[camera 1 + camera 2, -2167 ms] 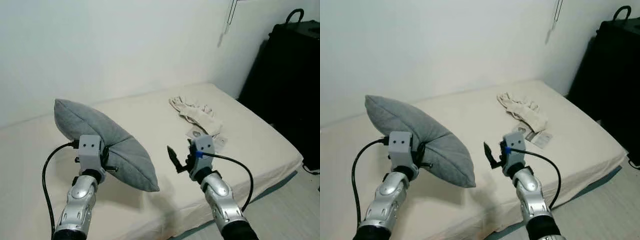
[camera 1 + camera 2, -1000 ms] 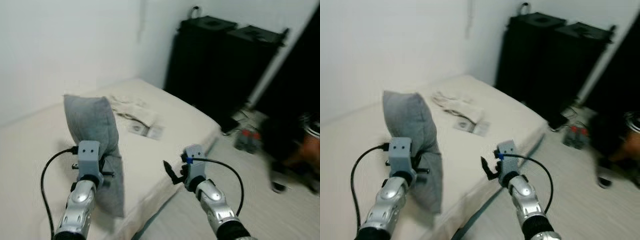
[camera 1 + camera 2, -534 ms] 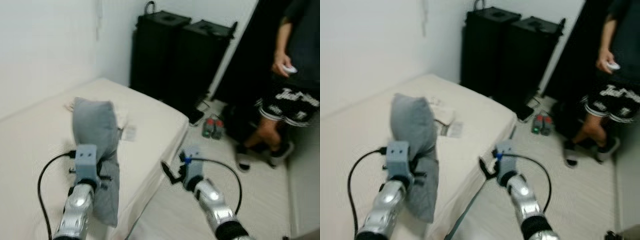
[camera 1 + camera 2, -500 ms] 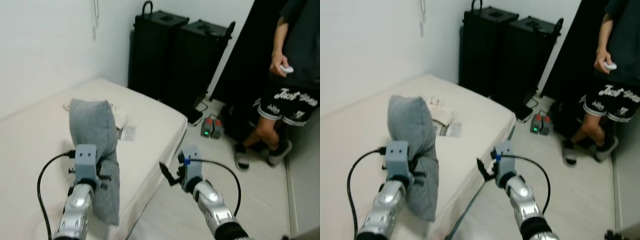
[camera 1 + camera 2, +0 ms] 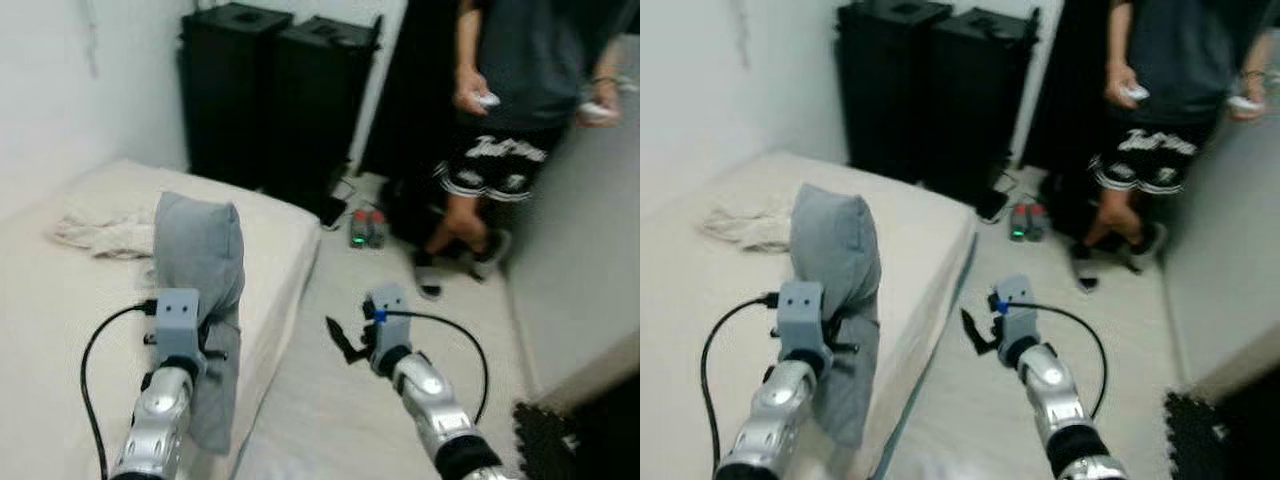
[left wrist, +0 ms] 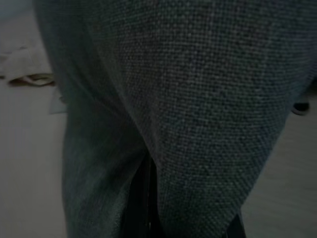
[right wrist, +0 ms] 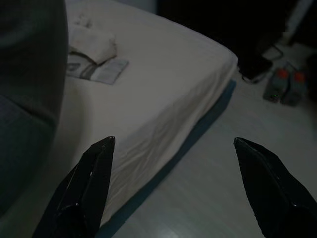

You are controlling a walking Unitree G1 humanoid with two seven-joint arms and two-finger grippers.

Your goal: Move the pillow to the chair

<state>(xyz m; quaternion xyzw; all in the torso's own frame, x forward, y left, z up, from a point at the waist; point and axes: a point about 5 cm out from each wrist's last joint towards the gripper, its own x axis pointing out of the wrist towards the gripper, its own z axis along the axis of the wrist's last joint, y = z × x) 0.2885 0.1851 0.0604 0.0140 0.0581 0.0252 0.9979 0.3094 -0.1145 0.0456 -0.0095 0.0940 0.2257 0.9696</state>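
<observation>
Left claw [image 5: 205, 345] is pinching the pillow [image 5: 200, 262] upright over the bed [image 5: 275, 250] edge; right claw [image 5: 340, 340] is hanging spread above open floor [image 5: 340, 420], a person [image 5: 500, 130] standing beyond.

Both eye views are evenly and softly lit, with no hard-edged shadows cast on the bed [image 5: 60, 300] or the pale floor [image 5: 330, 400]; the source of the light cannot be made out. Slight motion blur is seen throughout, strongest toward 12 and 3 o'clock, where the person [image 5: 510, 110] is smeared. The black cabinets [image 5: 270, 90] at 11 o'clock are rendered as near-featureless dark masses. No glare is noticed. Both wrist views are far dimmer. In the left wrist view the weave of the grey pillow [image 6: 198, 99] is resolved, while the background is blurred. In the right wrist view the fingers [image 7: 89, 183] are shown as crisp dark silhouettes.
</observation>
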